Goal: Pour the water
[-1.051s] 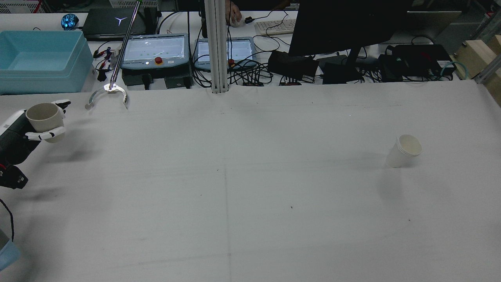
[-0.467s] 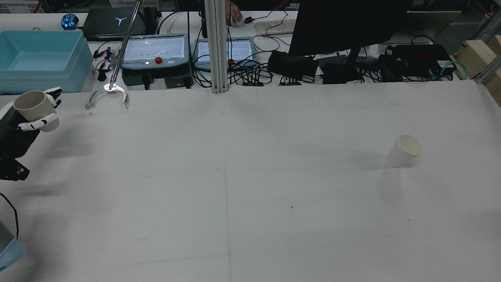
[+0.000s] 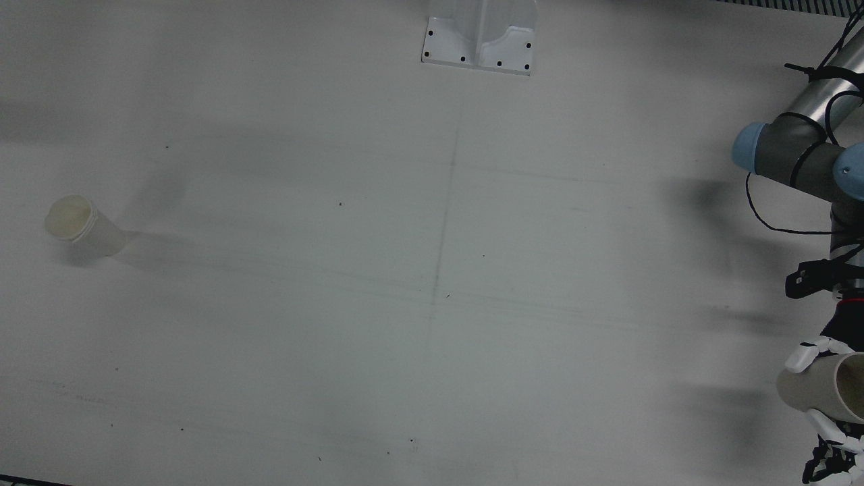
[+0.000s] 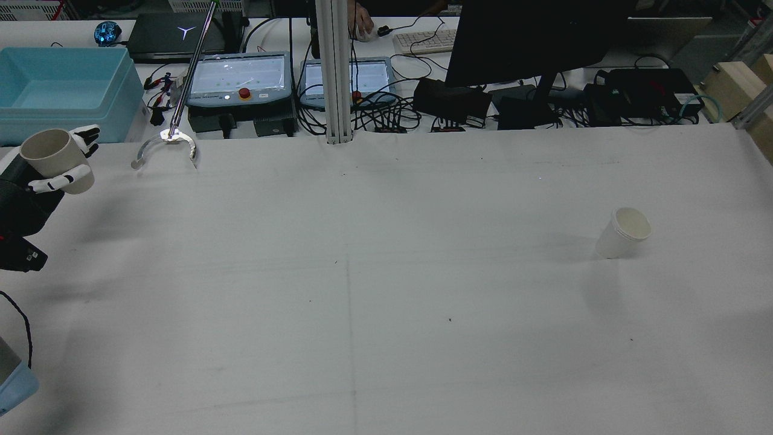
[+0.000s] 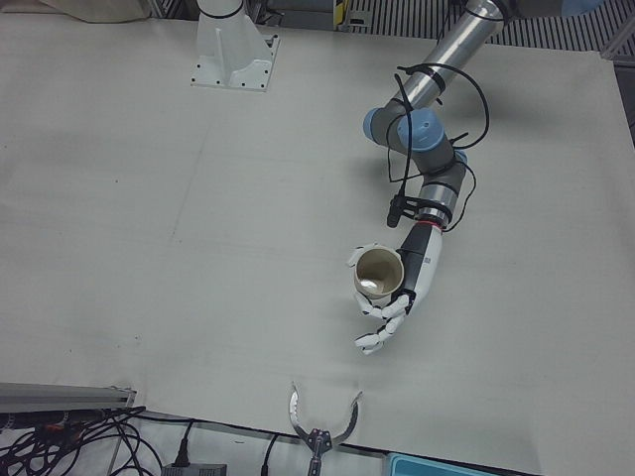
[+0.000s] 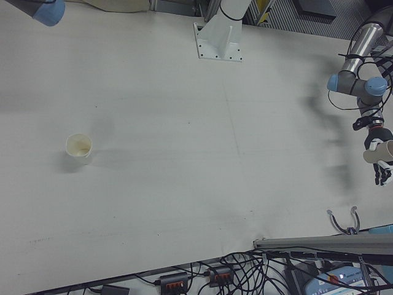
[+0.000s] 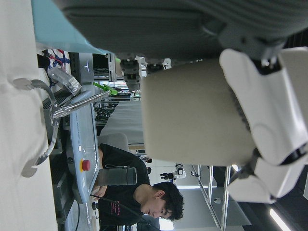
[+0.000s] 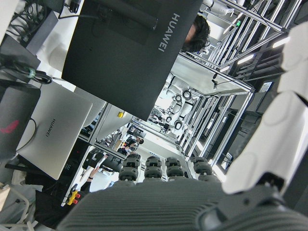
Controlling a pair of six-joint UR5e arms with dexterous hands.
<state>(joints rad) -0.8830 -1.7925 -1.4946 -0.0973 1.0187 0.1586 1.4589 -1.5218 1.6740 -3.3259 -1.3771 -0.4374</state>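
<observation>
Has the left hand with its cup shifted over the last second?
Yes. In the rear view the left hand and its cup have moved left and up the frame, closer to the blue bin.

A robotics lab: two teach pendants (image 4: pixel 238 78) with red stop buttons, a monitor (image 4: pixel 531 36), tangled cables (image 4: pixel 386 115) and aluminium framing (image 4: pixel 335 69) behind a cloth-covered table (image 4: pixel 386 302).

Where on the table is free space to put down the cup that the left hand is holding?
Nearly all the white table is bare: the whole stretch between the left hand, which holds the beige cup, and the white paper cup standing alone on the right half. Only the far edge is crowded, with the metal grabber tool and the cables beyond.
</observation>
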